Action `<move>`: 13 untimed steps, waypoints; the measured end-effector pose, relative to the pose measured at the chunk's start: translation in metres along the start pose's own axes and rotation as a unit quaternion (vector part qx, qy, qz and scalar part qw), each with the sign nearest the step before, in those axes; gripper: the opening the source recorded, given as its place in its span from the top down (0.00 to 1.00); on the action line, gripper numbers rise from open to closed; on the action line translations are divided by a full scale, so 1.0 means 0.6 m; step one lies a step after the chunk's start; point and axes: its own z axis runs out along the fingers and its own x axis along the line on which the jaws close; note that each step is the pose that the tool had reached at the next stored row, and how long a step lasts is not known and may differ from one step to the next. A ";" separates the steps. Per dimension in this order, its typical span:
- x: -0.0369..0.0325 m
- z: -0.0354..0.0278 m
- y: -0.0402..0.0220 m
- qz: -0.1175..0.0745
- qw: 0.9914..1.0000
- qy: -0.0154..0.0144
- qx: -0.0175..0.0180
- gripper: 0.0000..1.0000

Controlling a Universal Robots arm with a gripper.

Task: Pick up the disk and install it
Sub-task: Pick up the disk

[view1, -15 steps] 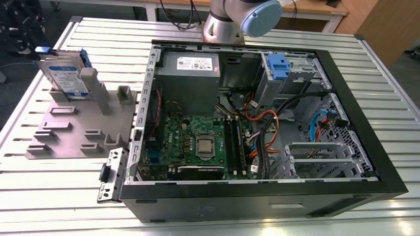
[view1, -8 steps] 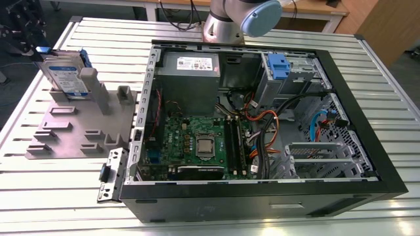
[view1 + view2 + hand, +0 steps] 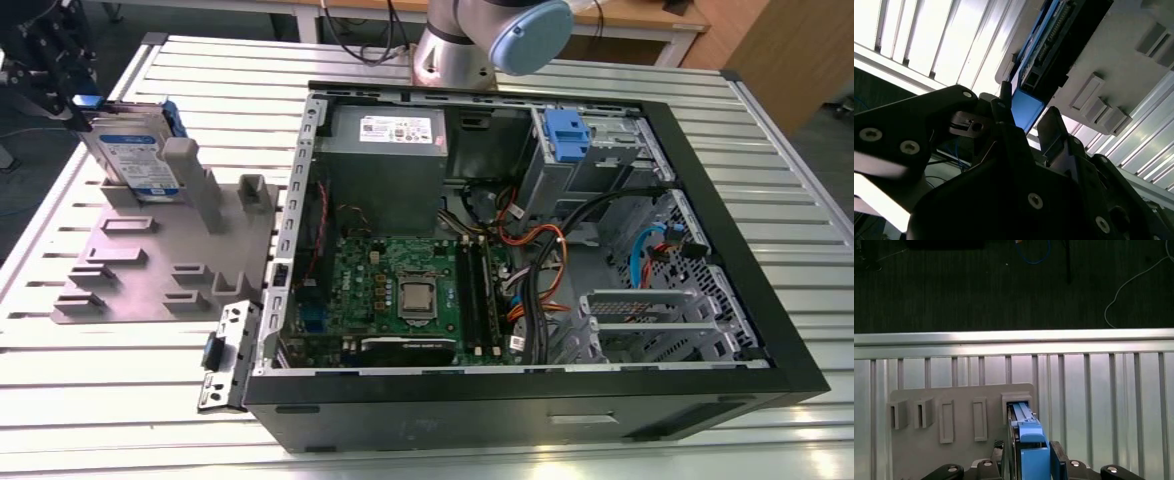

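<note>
The disk (image 3: 134, 150) is a silver drive with a white-and-blue label and blue rails. It stands on edge in a slot of the grey holder plate (image 3: 147, 260) at the exterior view's left. My gripper (image 3: 78, 103) is at its upper end. In the first wrist view the disk's blue rail (image 3: 1030, 440) runs between my two black fingers (image 3: 1056, 462), which sit against its sides. The second wrist view shows the blue end of the disk (image 3: 1026, 107) pinched in the gripper (image 3: 1026, 120).
An open black computer case (image 3: 747, 260) lies on the slatted metal table (image 3: 774, 160), with the motherboard, cables and a metal drive cage carrying a blue latch (image 3: 567, 135) inside. The arm's base (image 3: 461, 50) stands behind the case. The holder plate has several other raised blocks (image 3: 946, 420).
</note>
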 end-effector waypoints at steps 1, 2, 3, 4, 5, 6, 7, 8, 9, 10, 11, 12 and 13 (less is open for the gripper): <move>0.000 0.001 0.000 0.000 1.000 0.000 0.000 0.52; 0.000 0.002 0.000 0.000 1.000 0.000 0.000 0.52; 0.000 0.002 0.000 0.000 1.000 0.000 0.000 0.52; 0.000 0.003 0.000 0.000 1.000 0.000 0.000 0.52; 0.000 0.005 0.000 0.000 1.000 0.000 0.000 0.52; 0.000 0.005 0.000 0.000 1.000 0.000 0.000 0.52; 0.000 0.005 0.000 0.000 1.000 0.000 0.000 0.52; 0.000 0.005 0.000 0.000 1.000 0.000 0.000 0.52; 0.000 0.005 0.000 0.000 1.000 0.000 0.000 0.52; 0.000 0.005 0.000 0.000 1.000 0.000 0.000 0.52; 0.000 0.006 0.000 0.000 1.000 0.000 0.000 0.52; 0.000 0.007 0.000 0.000 1.000 0.000 0.000 0.52; -0.001 0.008 0.000 0.000 1.000 0.000 0.000 0.52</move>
